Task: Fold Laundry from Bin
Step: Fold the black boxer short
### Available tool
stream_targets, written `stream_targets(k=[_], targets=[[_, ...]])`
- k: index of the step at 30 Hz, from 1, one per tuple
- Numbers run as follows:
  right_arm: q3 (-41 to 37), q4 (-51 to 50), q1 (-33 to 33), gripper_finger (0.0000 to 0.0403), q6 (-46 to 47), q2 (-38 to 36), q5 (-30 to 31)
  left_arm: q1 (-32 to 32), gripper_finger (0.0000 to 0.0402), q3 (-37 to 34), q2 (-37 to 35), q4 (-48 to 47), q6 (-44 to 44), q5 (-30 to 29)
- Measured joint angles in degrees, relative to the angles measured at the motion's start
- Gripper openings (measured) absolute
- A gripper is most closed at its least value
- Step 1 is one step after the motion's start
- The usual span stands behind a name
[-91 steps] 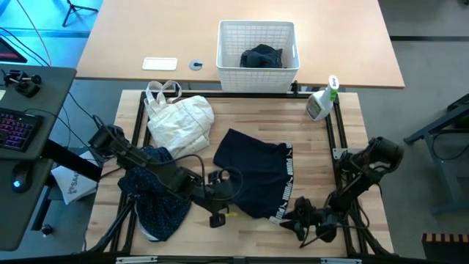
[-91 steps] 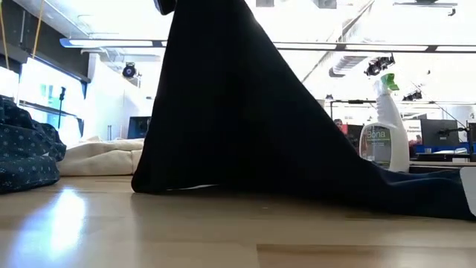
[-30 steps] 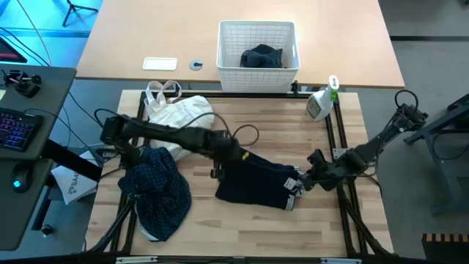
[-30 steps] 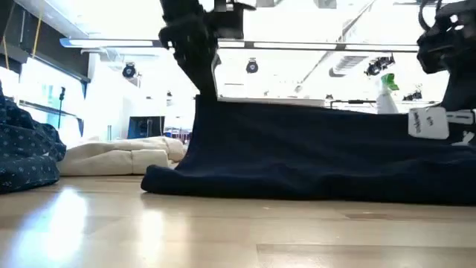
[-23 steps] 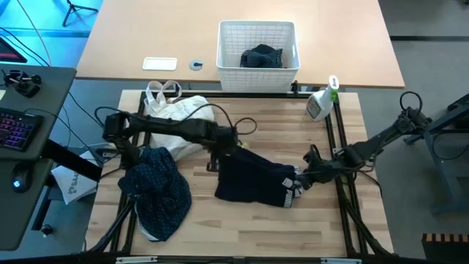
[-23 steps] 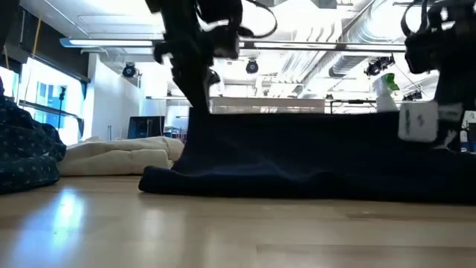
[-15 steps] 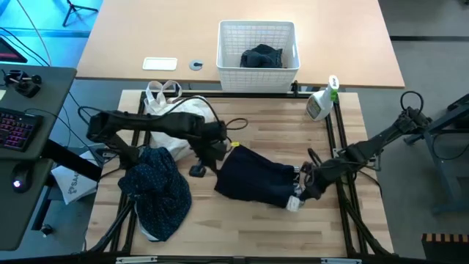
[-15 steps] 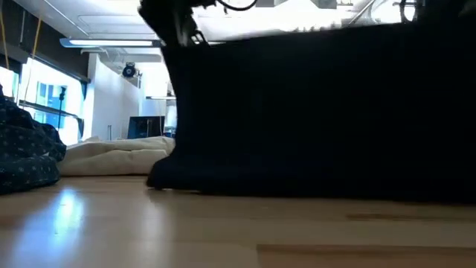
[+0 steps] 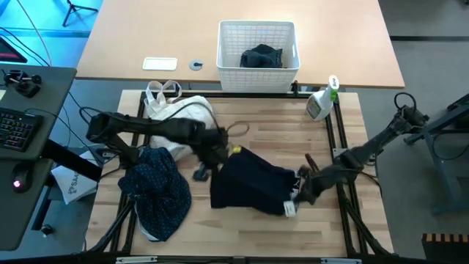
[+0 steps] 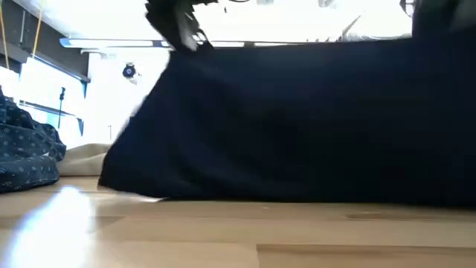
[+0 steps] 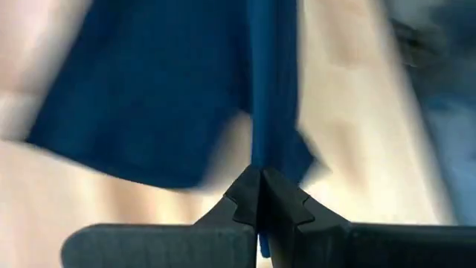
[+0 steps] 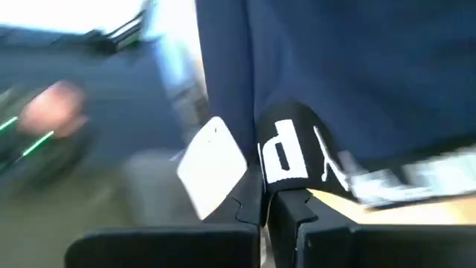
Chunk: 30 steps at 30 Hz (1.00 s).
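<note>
Change since earlier frame: plain dark navy piece (image 9: 253,183), previously spread flat mid-bench, is now lifted by two edges and carried toward the far side.

Left gripper (image 9: 220,154): jaws clenched on the far-left fabric edge.
Right gripper (image 9: 303,187): jaws clenched on the lettered waistband (image 12: 286,149), beside its white tag (image 12: 212,167).
Dotted navy shirt (image 9: 156,187): heaped at bench left.
Bin (image 9: 258,45): beyond the bench (image 9: 249,227), one dark garment inside.

Handling note: keep both held edges level and taut; lower evenly so the fold lands square.
</note>
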Motion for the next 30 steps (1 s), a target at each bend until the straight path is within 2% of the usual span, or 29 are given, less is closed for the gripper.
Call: stream_targets(k=[5, 8, 12, 19, 24, 30], targets=[[0.0, -19.1, -5.8, 0.0, 5.3, 0.0, 4.2, 6.0, 0.0, 0.0, 4.3, 8.4, 4.4, -9.7], [0.0, -25.5, -8.8, 0.0, 5.6, 0.0, 4.4, 9.2, 0.0, 0.0, 7.8, 11.7, 7.3, -10.7], [0.0, -27.1, -11.8, 0.0, 3.5, 0.0, 5.1, 11.8, 0.0, 0.0, 12.3, 13.6, 8.8, -10.8], [0.0, -27.4, -14.5, 0.0004, -1.5, 0.1, 10.2, 12.7, 0.0, 0.0, 17.8, 14.1, 7.4, -10.7], [0.0, -29.8, -16.0, 0.0063, -1.3, 0.6, 11.4, 12.7, 0.0014, 0.0, 18.9, 14.6, 5.1, -10.7], [0.3, -31.5, -16.5, 0.0148, -0.6, -2.6, 11.3, 14.1, 0.007, 1.6, 18.4, 7.5, -0.1, -10.5]])
